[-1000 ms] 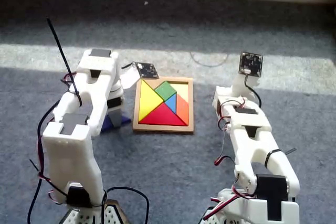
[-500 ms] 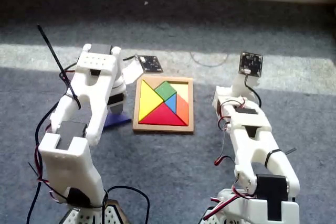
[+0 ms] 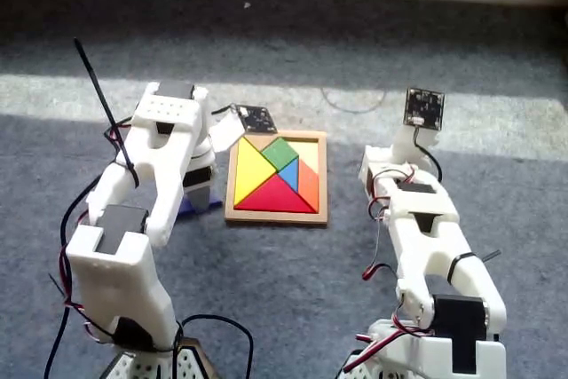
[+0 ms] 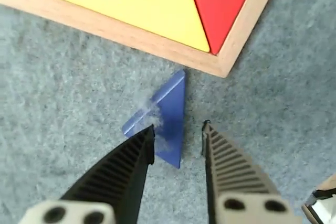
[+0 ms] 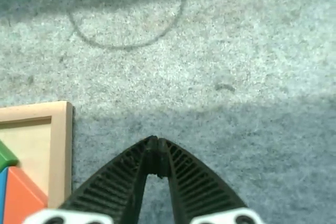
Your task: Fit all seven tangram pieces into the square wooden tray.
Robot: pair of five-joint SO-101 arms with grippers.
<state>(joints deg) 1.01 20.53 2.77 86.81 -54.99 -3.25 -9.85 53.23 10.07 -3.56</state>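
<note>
The left gripper (image 4: 177, 128) has risen slightly over the blue triangle (image 4: 169, 103) beside the wooden tray (image 4: 131, 36), jaws released astride it; a grasp looks near.

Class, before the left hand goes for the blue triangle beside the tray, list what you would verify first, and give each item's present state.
1. Left hand open: ok.
2. Blue triangle flat on carpet, outside tray: ok.
3. Triangle centred between fingers: not ok; one finger overlaps it.
4. Bare wood free in a tray corner: ok. Whether the triangle fits there: cannot tell.
5. Right hand shut, off the tray: ok.
</note>
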